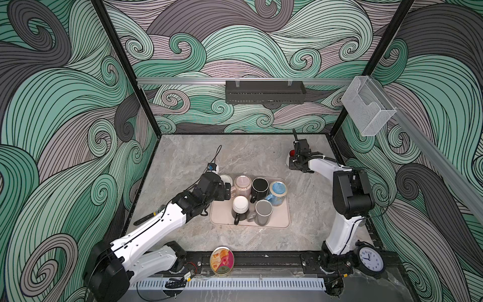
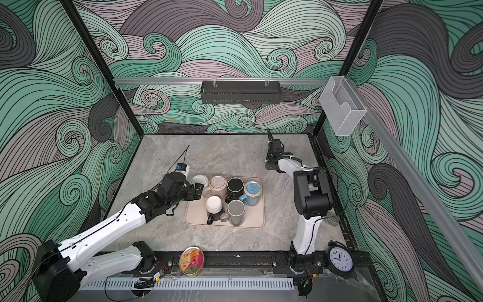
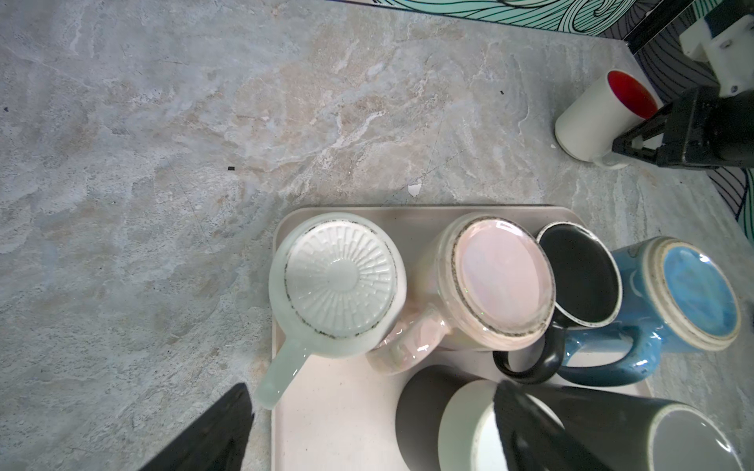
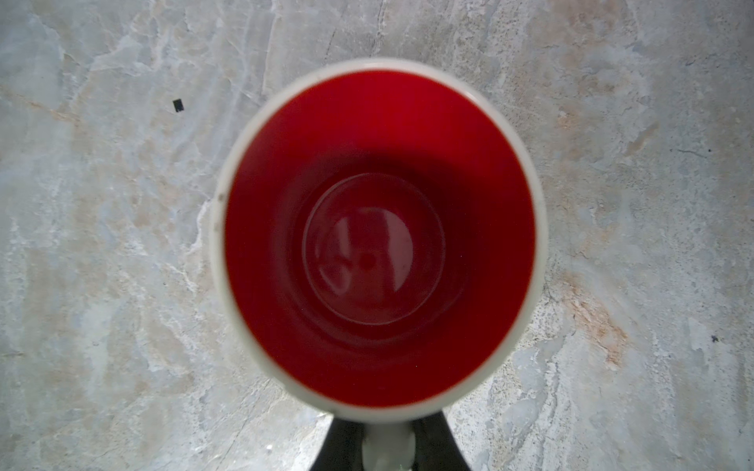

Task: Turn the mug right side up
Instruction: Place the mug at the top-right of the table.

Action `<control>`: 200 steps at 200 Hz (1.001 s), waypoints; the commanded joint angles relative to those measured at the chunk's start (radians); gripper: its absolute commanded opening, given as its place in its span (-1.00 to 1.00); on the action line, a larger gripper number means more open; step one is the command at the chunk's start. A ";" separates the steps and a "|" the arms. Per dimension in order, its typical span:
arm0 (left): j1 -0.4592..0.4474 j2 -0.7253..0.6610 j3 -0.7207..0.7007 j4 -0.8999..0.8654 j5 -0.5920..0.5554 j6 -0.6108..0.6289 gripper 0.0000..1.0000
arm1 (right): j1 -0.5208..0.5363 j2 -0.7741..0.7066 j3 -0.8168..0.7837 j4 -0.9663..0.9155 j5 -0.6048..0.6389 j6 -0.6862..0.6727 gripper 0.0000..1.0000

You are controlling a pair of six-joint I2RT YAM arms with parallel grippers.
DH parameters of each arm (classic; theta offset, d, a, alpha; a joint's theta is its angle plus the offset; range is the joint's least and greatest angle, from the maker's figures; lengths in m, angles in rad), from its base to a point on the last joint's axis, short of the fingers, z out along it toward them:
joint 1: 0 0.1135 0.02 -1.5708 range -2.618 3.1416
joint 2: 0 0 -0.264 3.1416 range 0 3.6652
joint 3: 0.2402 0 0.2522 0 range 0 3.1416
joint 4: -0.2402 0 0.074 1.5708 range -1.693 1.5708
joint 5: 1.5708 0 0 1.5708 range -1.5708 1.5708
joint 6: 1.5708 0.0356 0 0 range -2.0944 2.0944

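Observation:
A white mug with a red inside (image 4: 379, 236) stands mouth up on the marble table at the back right (image 1: 292, 154) (image 3: 599, 114). My right gripper (image 4: 387, 444) is shut on its handle, to the right of the mug (image 1: 296, 163). On a beige tray (image 1: 261, 223) stand several mugs. A pale green mug (image 3: 338, 281) sits upside down in the tray's far left corner (image 1: 226, 180). My left gripper (image 3: 367, 424) hovers open over the tray's left side (image 1: 228, 189), its fingers either side of that mug's handle and apart from it.
Also on the tray: a pink mug (image 3: 502, 277) and a blue mug (image 3: 697, 293) bottom up, a black mug (image 3: 579, 273) mouth up, a white-bottomed dark mug (image 1: 240, 205) and a grey-topped mug (image 1: 263, 209). A round tin (image 1: 222, 260) and a clock (image 1: 369, 257) stand at the front edge.

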 commanded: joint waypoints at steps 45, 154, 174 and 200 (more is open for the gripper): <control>-0.001 0.025 0.009 0.003 0.024 -0.023 0.88 | -0.001 -0.019 0.003 -0.040 0.007 0.022 -1.00; -0.001 0.027 0.006 -0.006 0.022 -0.022 0.89 | 0.011 -0.062 -0.055 -0.071 0.030 0.032 -0.73; 0.000 0.027 0.008 -0.015 0.011 -0.022 0.89 | 0.011 -0.062 -0.056 -0.078 0.030 0.035 -0.62; 0.000 0.020 0.006 -0.026 -0.002 -0.022 0.89 | 0.013 -0.074 -0.064 -0.080 0.021 0.046 -0.46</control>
